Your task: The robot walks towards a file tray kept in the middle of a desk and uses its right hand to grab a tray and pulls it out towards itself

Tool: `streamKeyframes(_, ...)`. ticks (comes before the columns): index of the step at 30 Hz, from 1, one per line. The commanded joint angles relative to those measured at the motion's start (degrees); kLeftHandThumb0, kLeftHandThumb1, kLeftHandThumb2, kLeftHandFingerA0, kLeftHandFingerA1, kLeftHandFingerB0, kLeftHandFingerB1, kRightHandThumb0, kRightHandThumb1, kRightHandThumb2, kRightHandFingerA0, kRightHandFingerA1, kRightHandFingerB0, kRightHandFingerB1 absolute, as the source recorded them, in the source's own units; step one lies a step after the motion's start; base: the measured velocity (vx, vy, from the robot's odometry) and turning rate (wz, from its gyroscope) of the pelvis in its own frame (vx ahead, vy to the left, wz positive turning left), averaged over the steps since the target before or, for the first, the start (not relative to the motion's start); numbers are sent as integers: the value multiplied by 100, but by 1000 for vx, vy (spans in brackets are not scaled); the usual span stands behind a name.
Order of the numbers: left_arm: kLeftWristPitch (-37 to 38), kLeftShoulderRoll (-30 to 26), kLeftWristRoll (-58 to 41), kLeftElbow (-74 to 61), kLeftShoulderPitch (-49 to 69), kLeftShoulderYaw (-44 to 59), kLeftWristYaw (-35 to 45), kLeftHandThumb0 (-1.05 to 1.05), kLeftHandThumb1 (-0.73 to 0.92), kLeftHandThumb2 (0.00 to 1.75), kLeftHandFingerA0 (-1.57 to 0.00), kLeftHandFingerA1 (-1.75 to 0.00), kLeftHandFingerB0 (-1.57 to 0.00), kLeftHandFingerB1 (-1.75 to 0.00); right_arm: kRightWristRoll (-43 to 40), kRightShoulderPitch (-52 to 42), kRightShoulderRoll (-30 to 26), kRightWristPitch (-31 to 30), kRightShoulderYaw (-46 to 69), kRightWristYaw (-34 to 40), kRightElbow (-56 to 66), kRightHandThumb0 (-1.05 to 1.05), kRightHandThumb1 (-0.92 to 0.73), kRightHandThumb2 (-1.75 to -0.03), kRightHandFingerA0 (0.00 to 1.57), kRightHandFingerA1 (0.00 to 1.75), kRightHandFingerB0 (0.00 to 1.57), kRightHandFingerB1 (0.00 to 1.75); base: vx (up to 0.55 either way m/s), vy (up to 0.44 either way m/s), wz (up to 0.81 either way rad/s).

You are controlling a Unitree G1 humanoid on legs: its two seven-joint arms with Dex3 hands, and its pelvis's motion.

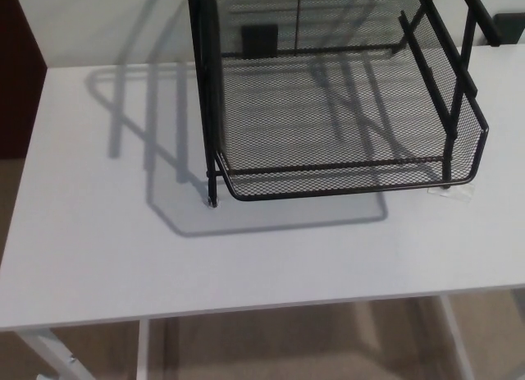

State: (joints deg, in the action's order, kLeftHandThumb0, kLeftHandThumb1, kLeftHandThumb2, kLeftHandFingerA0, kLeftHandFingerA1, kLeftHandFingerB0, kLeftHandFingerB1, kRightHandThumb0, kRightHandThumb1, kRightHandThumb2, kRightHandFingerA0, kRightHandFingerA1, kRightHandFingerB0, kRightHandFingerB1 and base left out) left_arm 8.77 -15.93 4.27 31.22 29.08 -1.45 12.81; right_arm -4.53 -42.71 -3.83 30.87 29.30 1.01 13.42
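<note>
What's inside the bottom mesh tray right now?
The bottom tray looks empty: only bare mesh and frame shadows show. Its floor shows through to the back edge; only the upper parts of the rack run out of frame.

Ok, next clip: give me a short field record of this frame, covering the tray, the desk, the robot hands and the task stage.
surface: white desk
main object: black wire-mesh file tray, standing at the back of the desk, around the middle
tray contents: bottom tray looks empty
tray frame: upright post at the near left corner
shadow: cast to the tray's left and front on the desk
left robot hand: not in view
right robot hand: not in view
task stage: tray not yet grabbed
</note>
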Motion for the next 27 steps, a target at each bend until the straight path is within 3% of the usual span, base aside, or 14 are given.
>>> streamKeyframes(1, 90, -273, 287, -252, 163, -32, -153, -40, 63, 59, -53, -40, -35, -33, 1936, 1083, -63, 901, 646, 239, 3165, -76, -44, -88, 0, 31, 5, 20, 0, 0, 0)
streamKeyframes(3, 114, -284, 331, -87, 64, -57, -184, -43, 62, 58, -57, -41, -35, -33, 2598, 1536, -126, 753, 102, 30, 3216, -79, -46, -56, 0, 56, 4, 47, 0, 0, 0)
streamKeyframes(4, 172, -280, 321, -11, 23, -52, -187, -48, 51, 80, -49, -53, -30, -45, 3090, 1808, -163, 510, -355, -196, 3253, -39, -10, -80, 2, 56, 0, 53, 0, 0, 0)
streamKeyframes(12, 2, -286, 306, -416, 126, -59, -132, -39, 62, 58, -57, -42, -36, -34, 5051, 3001, -69, -345, -2196, -828, 2486, -79, -46, -56, 6, 58, 7, 44, 0, 0, 0)
streamKeyframes(13, -16, -284, 282, -426, 132, -57, -97, -39, 62, 58, -55, -41, -35, -34, 5481, 3152, -57, -389, -2332, -791, 2374, -40, -12, -82, 2, 55, 0, 53, 0, 0, 0)
streamKeyframes(14, -36, -287, 252, -441, 136, -47, -61, -39, 62, 58, -55, -41, -35, -34, 5859, 3293, -51, -371, -2446, -631, 2231, -82, -36, -72, 6, 60, 7, 50, 0, 0, 0)
streamKeyframes(15, -54, -285, 250, -470, 144, -51, -52, -40, 62, 58, -56, -42, -35, -33, 6150, 3387, -54, -415, -2564, -511, 2109, -39, -10, -81, 3, 56, 0, 52, 0, 0, 0)
streamKeyframes(18, 63, -295, 267, -306, 46, -70, -46, -39, 62, 58, -57, -42, -37, -34, 6785, 3600, -122, -608, -2913, -348, 1772, -77, -45, -54, 0, 53, 8, 44, 0, 0, 0)
streamKeyframes(19, 76, -294, 260, -345, 64, -67, -40, -39, 61, 58, -57, -42, -37, -34, 6880, 3694, -112, -711, -3073, -317, 1602, -39, -8, -80, 3, 56, 0, 51, 0, 0, 0)
streamKeyframes(20, 52, -292, 257, -385, 76, -64, -41, -46, 51, 77, -51, -53, -31, -45, 6967, 3809, -107, -817, -3234, -293, 1428, -81, -47, -56, 3, 58, 12, 44, 0, 0, 0)
streamKeyframes(21, 12, -292, 243, -450, 96, -58, -24, -47, 51, 77, -52, -53, -31, -45, 7118, 3905, -112, -956, -3374, -320, 1302, -40, -11, -82, 3, 55, 0, 51, 0, 0, 0)
streamKeyframes(24, -133, -320, 292, -648, 138, -94, -2, -47, 51, 78, -48, -52, -31, -45, 7367, 4162, -138, -1308, -3701, -367, 936, -81, -46, -55, 2, 55, 13, 43, 0, 0, 0)
streamKeyframes(25, -153, -316, 270, -666, 142, -90, 22, -39, 62, 58, -56, -42, -37, -34, 7449, 4233, -142, -1417, -3789, -428, 849, -39, -8, -80, 3, 56, 0, 51, 0, 0, 0)
streamKeyframes(27, -165, -310, 248, -665, 142, -85, 42, -48, 51, 78, -49, -53, -32, -46, 7726, 4398, -172, -1659, -3980, -559, 668, -82, -47, -54, 2, 50, 11, 41, 0, 0, 0)
